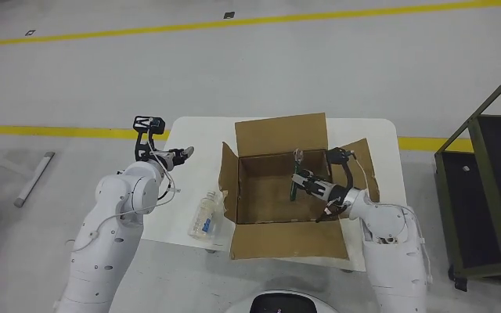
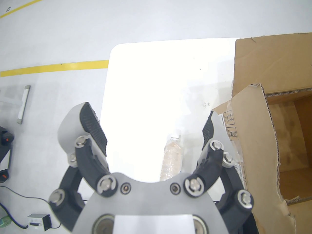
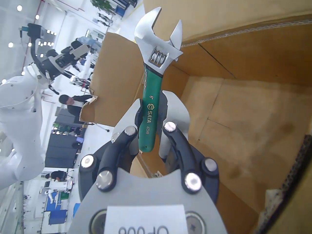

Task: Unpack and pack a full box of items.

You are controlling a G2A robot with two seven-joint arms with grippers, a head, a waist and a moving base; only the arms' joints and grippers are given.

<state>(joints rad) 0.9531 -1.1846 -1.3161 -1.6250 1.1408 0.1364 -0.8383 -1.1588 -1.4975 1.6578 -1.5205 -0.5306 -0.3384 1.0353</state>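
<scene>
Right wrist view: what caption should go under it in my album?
The right gripper clamps a green-handled silver adjustable wrench over the open brown cardboard box.

White table (image 1: 196, 133) with open cardboard box (image 1: 282, 134) and clear bottle (image 1: 205, 215) just beside it

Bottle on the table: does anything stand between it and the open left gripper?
Nothing visible does. The bottle lies on the bare white table, and the left gripper is open in the air, with only free space between them. The box flap stands close beside the bottle, not over it.
</scene>
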